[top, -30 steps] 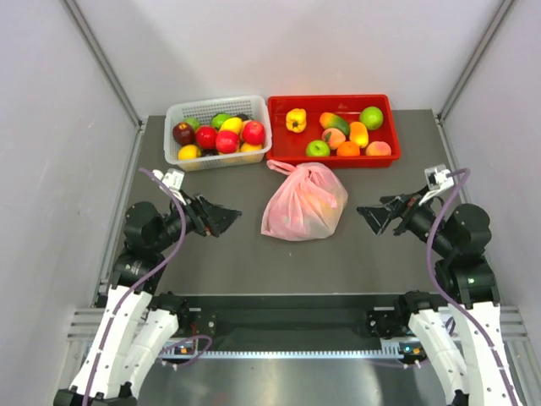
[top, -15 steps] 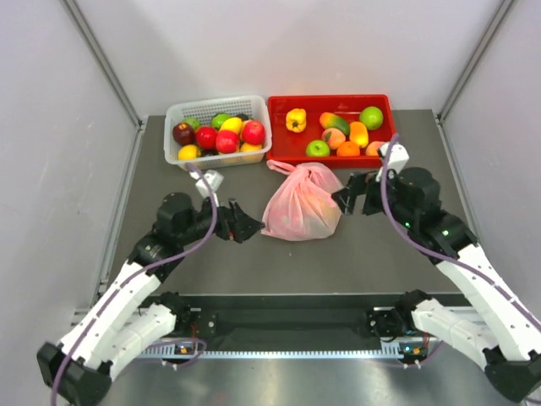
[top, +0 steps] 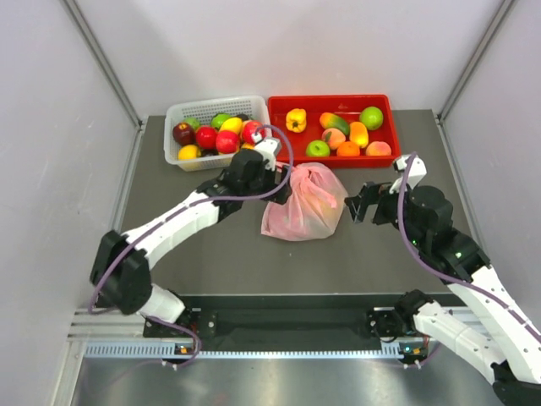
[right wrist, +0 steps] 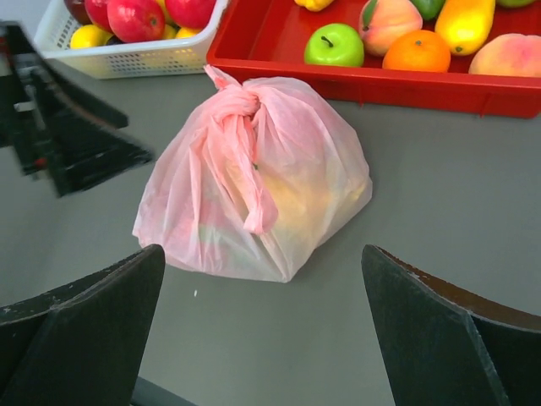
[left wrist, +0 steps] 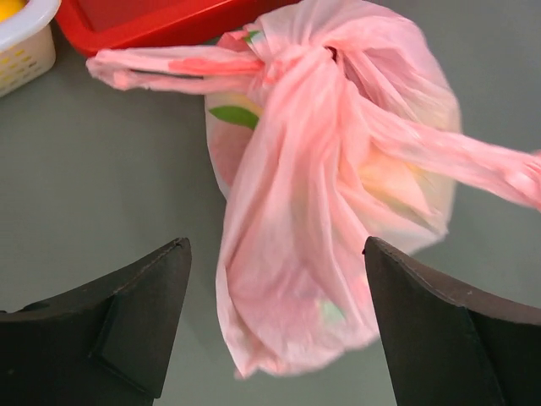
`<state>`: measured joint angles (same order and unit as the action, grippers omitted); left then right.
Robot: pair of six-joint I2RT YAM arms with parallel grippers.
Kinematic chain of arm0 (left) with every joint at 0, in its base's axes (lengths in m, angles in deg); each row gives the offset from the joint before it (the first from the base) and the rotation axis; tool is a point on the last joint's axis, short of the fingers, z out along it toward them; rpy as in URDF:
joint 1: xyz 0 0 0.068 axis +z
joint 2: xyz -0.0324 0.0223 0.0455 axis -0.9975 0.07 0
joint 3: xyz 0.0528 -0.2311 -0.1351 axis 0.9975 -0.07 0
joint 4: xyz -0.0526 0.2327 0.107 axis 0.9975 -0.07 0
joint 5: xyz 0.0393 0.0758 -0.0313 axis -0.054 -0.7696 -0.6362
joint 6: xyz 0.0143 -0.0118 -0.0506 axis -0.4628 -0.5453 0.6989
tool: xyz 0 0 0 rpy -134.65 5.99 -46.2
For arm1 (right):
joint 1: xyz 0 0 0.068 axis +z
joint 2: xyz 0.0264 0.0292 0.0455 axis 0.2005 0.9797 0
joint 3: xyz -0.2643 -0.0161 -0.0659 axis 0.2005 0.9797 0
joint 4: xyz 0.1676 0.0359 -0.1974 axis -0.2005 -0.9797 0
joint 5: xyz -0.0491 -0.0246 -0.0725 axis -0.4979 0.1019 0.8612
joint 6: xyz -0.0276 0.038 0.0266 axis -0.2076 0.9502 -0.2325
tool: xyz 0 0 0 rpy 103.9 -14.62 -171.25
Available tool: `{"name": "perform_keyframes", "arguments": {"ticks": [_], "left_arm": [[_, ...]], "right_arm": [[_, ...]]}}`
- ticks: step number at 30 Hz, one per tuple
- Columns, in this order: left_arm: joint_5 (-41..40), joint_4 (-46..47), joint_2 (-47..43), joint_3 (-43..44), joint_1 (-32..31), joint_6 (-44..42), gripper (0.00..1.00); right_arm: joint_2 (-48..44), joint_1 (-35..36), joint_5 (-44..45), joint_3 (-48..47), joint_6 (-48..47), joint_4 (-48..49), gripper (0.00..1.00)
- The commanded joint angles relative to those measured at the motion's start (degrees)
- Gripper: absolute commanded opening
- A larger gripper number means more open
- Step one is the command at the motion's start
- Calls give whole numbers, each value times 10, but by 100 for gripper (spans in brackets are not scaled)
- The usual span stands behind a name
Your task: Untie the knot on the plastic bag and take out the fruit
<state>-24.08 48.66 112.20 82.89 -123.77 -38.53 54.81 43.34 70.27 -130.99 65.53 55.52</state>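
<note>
Progress: none of the task is done yet, as far as the views show.

Left side. The basket [top: 218, 159] sits at the far left of the counter [top: 228, 254]; it is not part of this step. Your left claw [left wrist: 276, 254] is spread wide and holds nothing. It is at the upper-left flank of the bag [top: 304, 207]. In the left wrist view the bag's loose folds lie between the two fingers, and I can make out no contact.

Centre. The bag rests on the counter just in front of the red tray [top: 372, 161]. The knot [left wrist: 296, 59] is tied tight at the bag's far end, toward the tray. In the wrist view one handle tail points left and the other trails right. The fruit [right wrist: 296, 199] is all inside. It shows only as a yellowish blur with a green fleck through the plastic, so you cannot tell the kinds.

Right side. Your right claw [top: 359, 205] is also fully spread and empty. It is near the bag's right side, apart from it.

Left to do, in my judgement, is everything: take the tails, work the knot loose, open the mouth and lift the fruit out. This looks like the approach stage only.
</note>
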Motion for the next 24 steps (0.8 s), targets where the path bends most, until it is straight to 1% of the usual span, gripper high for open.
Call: {"name": "perform_keyframes", "arguments": {"ticks": [1, 2, 4, 7, 8, 12, 14, 16, 17, 20, 22, 23, 24], "left_arm": [[-13, 50, 56, 53, -2, -46, 88], [12, 60, 74, 62, -2, -53, 87], [33, 89, 91, 67, -2, -70, 87], [73, 77, 134, 107, -2, -95, 86], [84, 74, 154, 114, -2, -100, 86], [124, 78, 189, 129, -1, -114, 85], [132, 84, 204, 127, -2, -120, 73], [125, 73, 214, 128, -2, -129, 57], [120, 69, 218, 127, -2, -132, 33], [115, 63, 209, 117, -2, -141, 6], [135, 70, 190, 93, -3, -148, 1], [151, 90, 160, 83, -5, -152, 0], [163, 106, 141, 52, -8, -169, 0]], "right_arm": [[-19, 6, 17, 10, 6, -6, 100], [-20, 6, 16, 15, 6, -8, 100], [-25, 6, 13, 17, 5, -11, 100], [-30, 6, 10, 23, 5, -15, 100], [-32, 7, 10, 27, 4, -14, 100], [-37, 6, 10, 38, 8, -9, 100], [-36, 6, 13, 41, 8, -7, 100], [-32, 6, 28, 42, 13, -6, 100], [-29, 6, 33, 42, 15, -6, 100], [-22, 6, 55, 42, 21, 2, 100], [-14, 6, 69, 42, 26, 10, 100], [-7, 6, 81, 40, 27, 12, 100], [-3, 6, 87, 38, 27, 16, 100]]}}
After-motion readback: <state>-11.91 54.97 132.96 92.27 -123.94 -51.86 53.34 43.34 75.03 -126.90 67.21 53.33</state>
